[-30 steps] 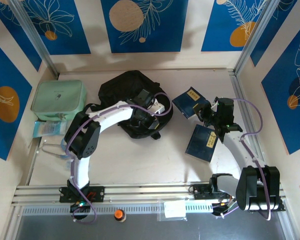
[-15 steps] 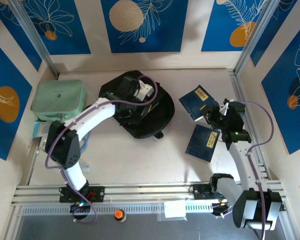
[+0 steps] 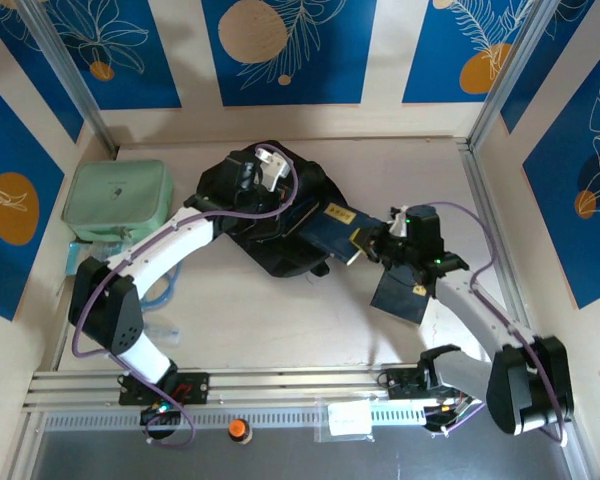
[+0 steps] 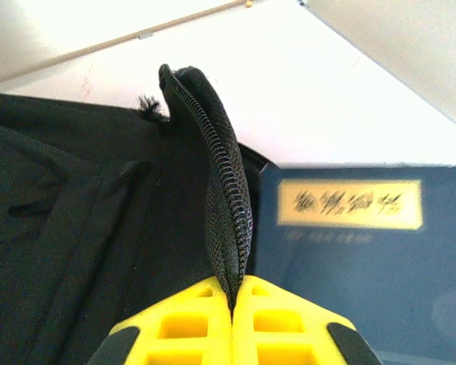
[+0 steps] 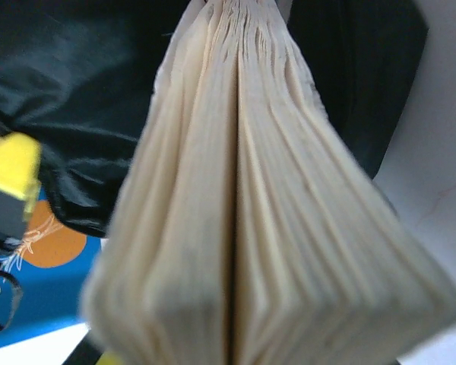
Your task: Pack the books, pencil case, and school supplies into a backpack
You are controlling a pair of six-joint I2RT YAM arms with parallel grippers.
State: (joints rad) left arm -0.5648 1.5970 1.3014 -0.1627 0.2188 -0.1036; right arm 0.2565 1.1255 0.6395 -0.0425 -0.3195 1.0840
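Observation:
The black backpack (image 3: pixel 223 182) lies at the back centre of the table. My left gripper (image 3: pixel 263 166) is shut on its zipper edge (image 4: pixel 226 190) and holds that edge up, yellow fingertips (image 4: pixel 267 304) pressed together. My right gripper (image 3: pixel 372 244) is shut on a dark blue book (image 3: pixel 330 222) with a yellow label. The book's far end lies on the backpack's opening, just right of the lifted edge. The right wrist view looks along the book's fanned page edges (image 5: pixel 251 228), with black fabric (image 5: pixel 61 91) behind. A second blue book (image 3: pixel 400 293) lies flat on the table under the right arm.
A mint-green soft case (image 3: pixel 115 192) sits at the back left, with a clear packet (image 3: pixel 90 255) in front of it. Patterned walls close in on three sides. A metal rail (image 3: pixel 280 385) runs along the near edge by the arm bases.
My right gripper has carried the book left from the right side onto the backpack. My left gripper has pulled back toward the rear wall, lifting the zipper edge.

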